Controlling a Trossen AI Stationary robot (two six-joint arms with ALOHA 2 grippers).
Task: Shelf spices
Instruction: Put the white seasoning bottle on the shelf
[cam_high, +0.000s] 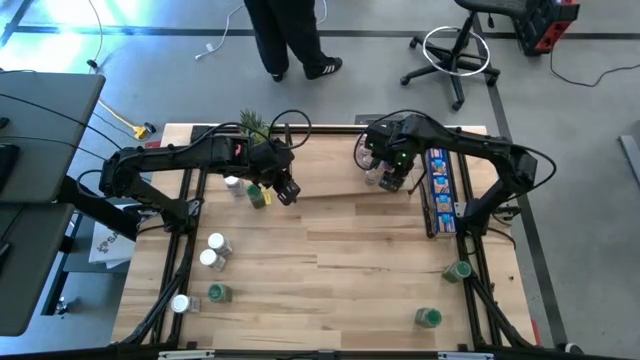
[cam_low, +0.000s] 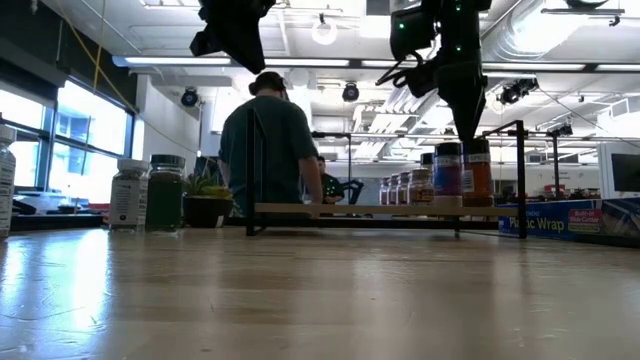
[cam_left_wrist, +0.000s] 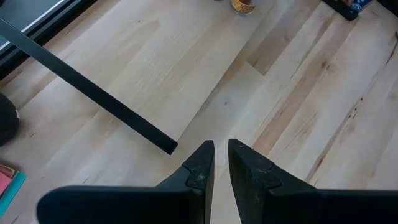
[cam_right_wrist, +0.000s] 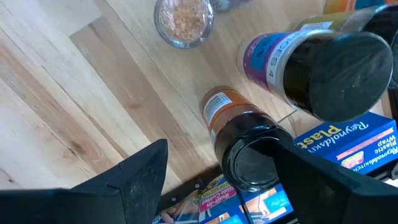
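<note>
Worktop (cam_high: 330, 260): light wood, below both hands, loose jars scattered over its near half.
Shelf (cam_low: 370, 209): low wooden rack in a black frame, directly under the right hand, beside and past the left hand.
Blue box (cam_right_wrist: 348, 140): long, lying just outside the shelf rail, right next to the right hand.
Right hand (cam_right_wrist: 221, 165): above the shelf's right end, jaws spread wide, gripping nothing; orange-labelled black-capped jar (cam_right_wrist: 239, 140) upright between the fingers, apart from both.
Purple-labelled jar (cam_right_wrist: 323, 68): black cap, upright on the shelf, just beyond that jar from the right hand.
Left hand (cam_left_wrist: 221, 155): hanging over bare wood near the shelf's left end, fingers nearly together, empty.
Jars by left hand (cam_high: 250, 192): a white-capped and a green one, just beside and below it on the worktop.
Far loose jars (cam_high: 213, 262): well apart from both hands, upright where caps show.
Deciding relation: probably the jars next to the left hand come next; long axis vertical, left arm much nearer, so a straight descent with fingers reopened.
</note>
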